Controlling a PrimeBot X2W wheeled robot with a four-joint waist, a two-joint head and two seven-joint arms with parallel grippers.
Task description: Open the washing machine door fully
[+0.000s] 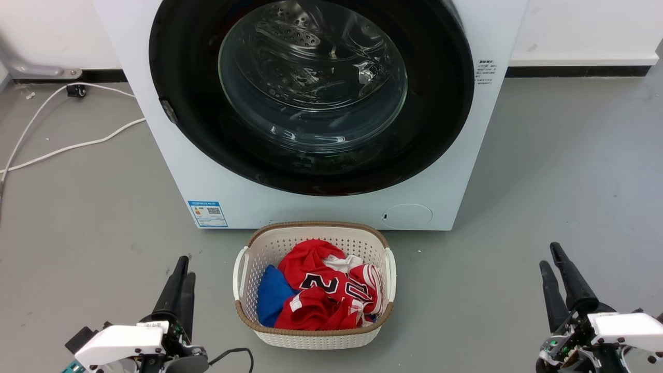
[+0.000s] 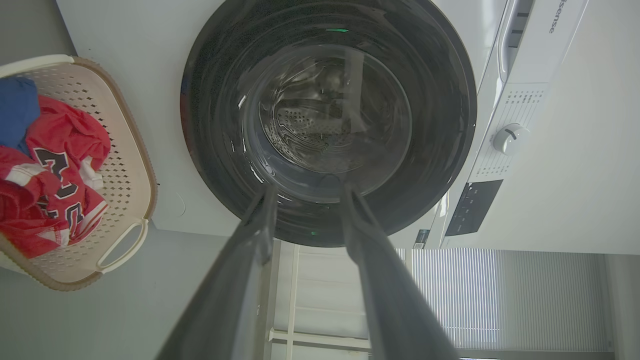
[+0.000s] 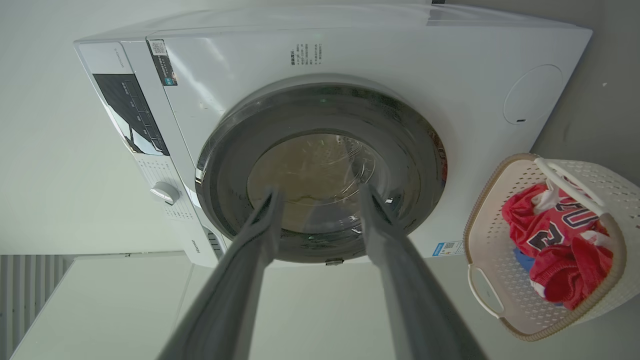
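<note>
- Left gripper (image 1: 185, 267): I read its fingers as apart in the left wrist view, with nothing between them. It sits at 7 o'clock in the head view, tips toward 12.
- Right gripper (image 1: 549, 255): fingers apart, empty, at 5 o'clock.
- Both are well apart from the white machine (image 1: 321, 210).
- Basket (image 1: 243, 269): at 6 o'clock between the grippers, just in front of the machine. It holds a red jersey (image 1: 316, 290) and a blue cloth (image 1: 269, 292).
- Washing machine door (image 1: 311, 88): at 12 o'clock, shut flush on the machine front, steel drum visible through the glass.
- Round white cap (image 1: 407, 216): at 5 o'clock of the door.
- White cable (image 1: 67, 147): on the floor at 9 o'clock.
</note>
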